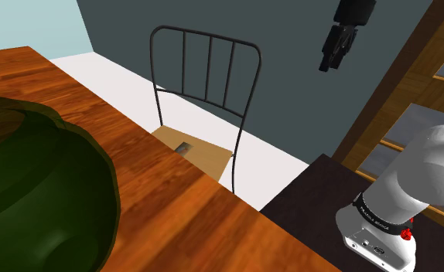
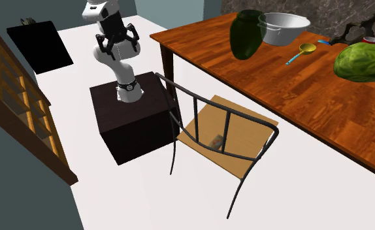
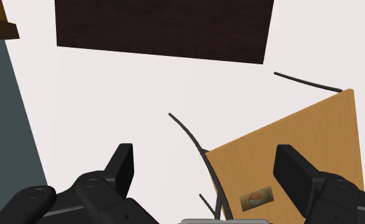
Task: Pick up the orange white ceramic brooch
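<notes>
The brooch (image 3: 256,197) is a small flat rectangular piece with an orange and white spot, lying on the tan wooden seat (image 3: 289,153) of a black metal chair. It also appears as a small mark on the seat (image 1: 184,147) in the shoulder view and near the seat's middle (image 2: 215,140) in the second exterior view. My gripper (image 3: 208,172) hangs high above the floor beside the chair, far from the brooch. It is open, its black fingers (image 3: 121,167) standing wide apart with nothing between them. In the room views the gripper (image 1: 329,60) (image 2: 117,44) is raised above the stand.
The chair's black backrest bars (image 1: 209,66) rise on the side of the seat away from the table. A wooden table (image 2: 297,85) behind the chair carries a dark green vase (image 2: 246,34), a bowl (image 2: 284,27), a yellow spoon (image 2: 300,51) and a green cabbage (image 2: 366,62). Wooden shelves (image 2: 19,98) line the wall.
</notes>
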Robot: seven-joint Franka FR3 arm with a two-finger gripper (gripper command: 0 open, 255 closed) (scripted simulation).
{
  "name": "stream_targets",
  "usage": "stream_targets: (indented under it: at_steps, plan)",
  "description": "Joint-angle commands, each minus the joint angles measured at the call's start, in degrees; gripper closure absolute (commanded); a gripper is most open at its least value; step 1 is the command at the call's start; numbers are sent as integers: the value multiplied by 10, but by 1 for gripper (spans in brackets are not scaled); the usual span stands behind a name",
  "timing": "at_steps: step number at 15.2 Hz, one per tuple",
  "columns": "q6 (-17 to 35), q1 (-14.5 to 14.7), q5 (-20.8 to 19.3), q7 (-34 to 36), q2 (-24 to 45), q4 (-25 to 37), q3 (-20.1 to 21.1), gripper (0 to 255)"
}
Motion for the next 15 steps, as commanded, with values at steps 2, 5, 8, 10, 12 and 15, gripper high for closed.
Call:
stream_targets:
  at_steps: [2, 5, 8, 10, 12, 15]
  plan:
    - [14, 0, 8, 23, 0, -12, 13, 0]
    - [57, 0, 34, 91, 6, -42, 55, 0]
    - [103, 0, 58, 158, 24, -63, 97, 0]
    - [134, 1, 72, 202, 42, -71, 124, 0]
    - [167, 0, 84, 246, 64, -76, 152, 0]
    - [216, -2, 97, 313, 107, -75, 193, 0]
